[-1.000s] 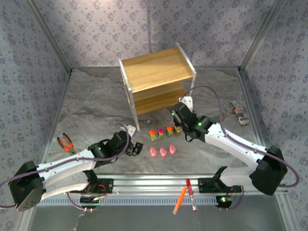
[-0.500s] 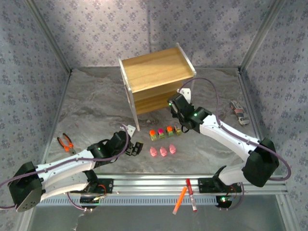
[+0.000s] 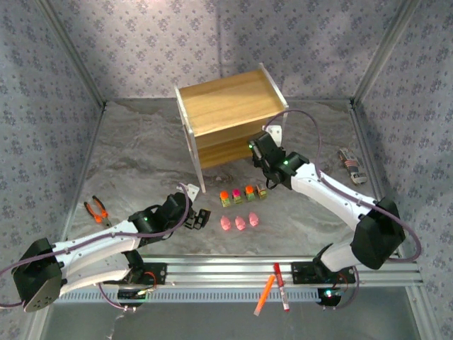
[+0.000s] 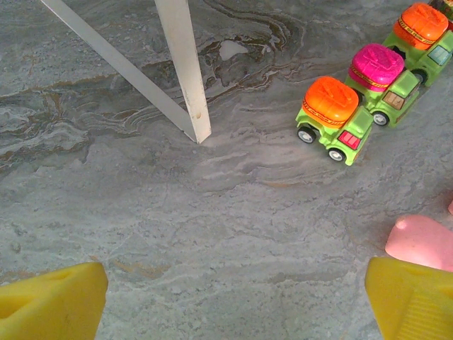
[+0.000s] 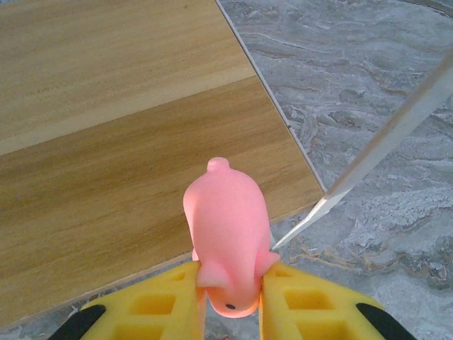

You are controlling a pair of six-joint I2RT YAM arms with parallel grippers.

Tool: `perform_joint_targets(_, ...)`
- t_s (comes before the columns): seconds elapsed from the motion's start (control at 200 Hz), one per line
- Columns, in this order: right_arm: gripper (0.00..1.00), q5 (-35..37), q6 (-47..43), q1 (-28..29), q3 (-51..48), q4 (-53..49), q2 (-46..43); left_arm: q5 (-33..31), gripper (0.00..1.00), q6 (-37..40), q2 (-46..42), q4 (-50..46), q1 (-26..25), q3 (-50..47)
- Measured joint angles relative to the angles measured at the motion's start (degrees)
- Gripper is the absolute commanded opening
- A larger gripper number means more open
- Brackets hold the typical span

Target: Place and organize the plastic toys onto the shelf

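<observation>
Pink pig (image 5: 226,234) | long axis toward shelf (image 5: 106,142) board | right tool (image 5: 230,287) pinching it | left tool (image 4: 233,297) spread

Your top view is bright and evenly lit from overhead, with a paler patch on the back wall at 12 o'clock. The lower board of the shelf (image 3: 230,106) sits in soft shade.

In your left wrist view:
- The toy trucks (image 4: 334,117) at 2 o'clock are crisp.
- The yellow fingertips (image 4: 49,301) at 7 and 5 o'clock blur.
- A small glare spot marks the table (image 4: 230,49) at 12 o'clock.

In your right wrist view the pink pig (image 5: 226,227) is sharp.
</observation>
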Motion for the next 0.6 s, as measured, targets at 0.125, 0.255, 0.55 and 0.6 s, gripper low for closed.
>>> perform_joint_targets(0.125,0.25,-0.1,-1.0,-0.7,0.0,0.9,1.0,0.0,0.94,0.0,-0.2,0.0,0.0,0.0)
perform_joint_targets(0.255,0.25,-0.4,-1.6,-1.1,0.2,1.4,1.6,0.0,0.94,0.0,-1.0,-0.1,0.0,0.0)
perform_joint_targets(0.55,0.25,-0.6,-2.4,-1.2,2.8,2.5,1.8,-0.2,0.94,0.0,-1.4,-0.4,0.0,0.0)
perform_joint_targets(0.6,0.25,-0.6,-2.5,-1.2,3.0,2.4,1.9,-0.2,0.94,0.0,-1.5,-0.4,0.0,0.0)
